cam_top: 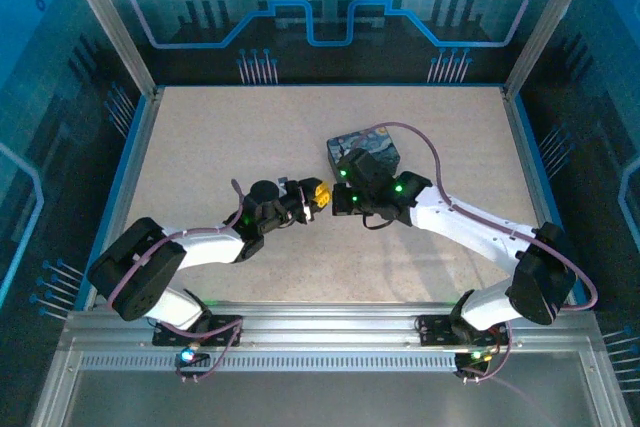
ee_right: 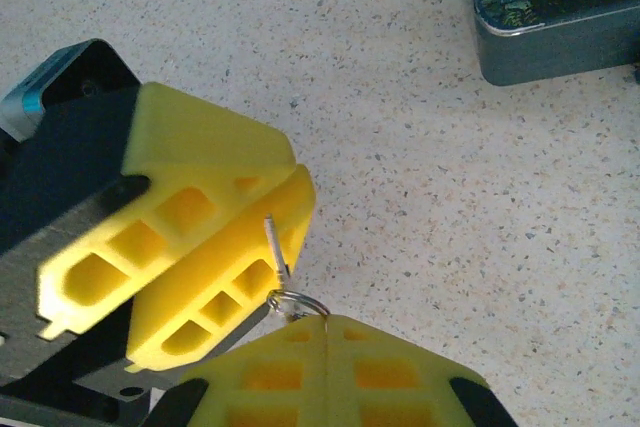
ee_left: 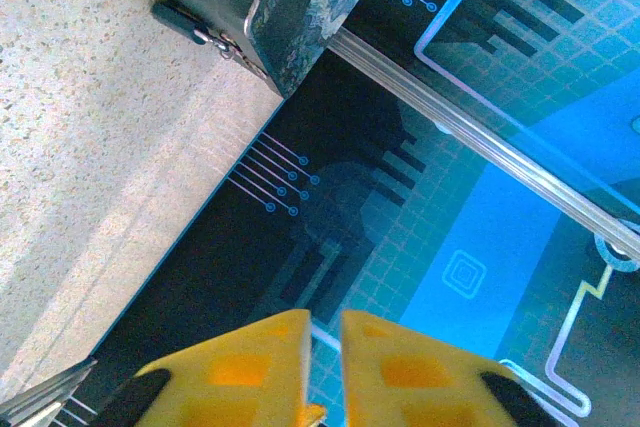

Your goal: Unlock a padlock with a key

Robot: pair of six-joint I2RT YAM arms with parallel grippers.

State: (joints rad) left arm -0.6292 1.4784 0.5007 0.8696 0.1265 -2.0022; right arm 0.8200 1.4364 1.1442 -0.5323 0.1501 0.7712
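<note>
Top view: the left gripper (cam_top: 318, 194) and right gripper (cam_top: 332, 197) meet mid-table (cam_top: 200, 147), with the tin (cam_top: 365, 147) at their 1 o'clock.

Left wrist: its fingers (ee_left: 240, 372) are almost together. A dark padlock (ee_left: 180, 19) sits on the tin's side at 11 o'clock.

Right wrist: its tips are pressed onto the ring of the key (ee_right: 277, 247), and the left fingers are closing on the shaft at 10 o'clock.

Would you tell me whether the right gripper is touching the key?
Touching. In the right wrist view, the right gripper is closed on the key, whose ring is pinched between its fingertips.
</note>
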